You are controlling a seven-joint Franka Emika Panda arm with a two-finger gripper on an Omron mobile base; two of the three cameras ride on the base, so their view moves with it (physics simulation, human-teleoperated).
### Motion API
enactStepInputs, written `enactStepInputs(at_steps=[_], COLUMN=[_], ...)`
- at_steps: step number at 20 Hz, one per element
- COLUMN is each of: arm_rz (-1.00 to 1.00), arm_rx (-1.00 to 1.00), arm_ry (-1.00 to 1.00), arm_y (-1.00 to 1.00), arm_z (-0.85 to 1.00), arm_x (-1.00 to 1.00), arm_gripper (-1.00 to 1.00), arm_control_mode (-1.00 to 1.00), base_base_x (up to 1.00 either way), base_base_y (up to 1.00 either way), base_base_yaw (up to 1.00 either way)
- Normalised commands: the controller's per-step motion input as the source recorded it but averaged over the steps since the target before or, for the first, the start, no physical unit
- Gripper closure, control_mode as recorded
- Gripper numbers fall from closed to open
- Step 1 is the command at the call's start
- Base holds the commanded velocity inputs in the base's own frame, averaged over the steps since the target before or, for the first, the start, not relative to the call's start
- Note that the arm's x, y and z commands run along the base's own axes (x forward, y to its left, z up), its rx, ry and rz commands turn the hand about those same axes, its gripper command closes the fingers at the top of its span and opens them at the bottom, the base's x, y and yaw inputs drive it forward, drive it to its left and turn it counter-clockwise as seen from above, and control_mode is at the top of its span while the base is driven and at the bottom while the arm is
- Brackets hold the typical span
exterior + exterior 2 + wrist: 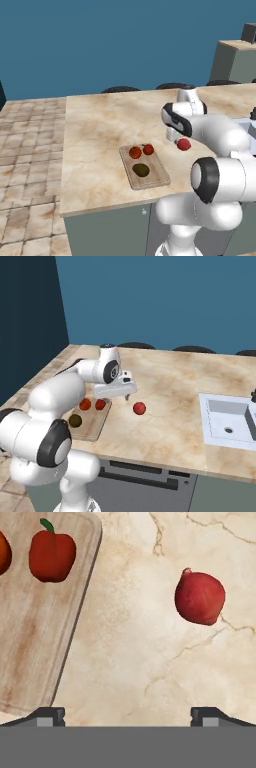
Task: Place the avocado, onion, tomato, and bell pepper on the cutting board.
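The tan cutting board [152, 176] [95, 426] [35, 637] lies near the counter's front edge. On it sit the orange-red tomato [135, 152] [85, 404] [2, 552], the small deep-red bell pepper [148, 149] [100, 404] [52, 556] and the dark avocado [141, 170] [75, 420]. The crimson onion [184, 144] [139, 408] [200, 598] rests on the bare marble to the right of the board. My gripper [175, 137] [119, 398] [130, 714] hovers open above the counter, between the board's edge and the onion, holding nothing.
A sink [227, 423] is set into the counter at the far right. Dark stool tops [120, 90] line the counter's far edge. Bare marble [170, 381] stretches behind and to the right of the onion.
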Motion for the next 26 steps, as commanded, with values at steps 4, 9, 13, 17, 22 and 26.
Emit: enactStepInputs(at_steps=[4,9,13,17,22,26], arm_rz=[-0.06,0.00,0.01,0.04,0.08,0.09], arm_rx=[0.00,0.00,0.00,0.00,0.00,0.00], arm_ry=[0.00,0.00,0.00,0.00,-0.01,-0.03], arm_y=[-0.30,-0.35,-0.23,-0.20,-0.02,-0.04], arm_z=[0.00,-0.01,-0.09,-0.09,-0.18,-0.14], arm_x=[0.20,0.21,0.28,0.35,0.45,0.38], arm_gripper=[-1.00,-1.00,-1.00,-1.00,-1.00,-1.00], arm_control_mode=[-1.00,-1.00,-1.00,-1.00,-1.00,-1.00], base_base_x=[0.00,0.00,0.00,0.00,0.00,0.00], base_base_y=[0.00,0.00,0.00,0.00,0.00,0.00], base_base_yaw=[0.00,0.00,0.00,0.00,0.00,0.00])
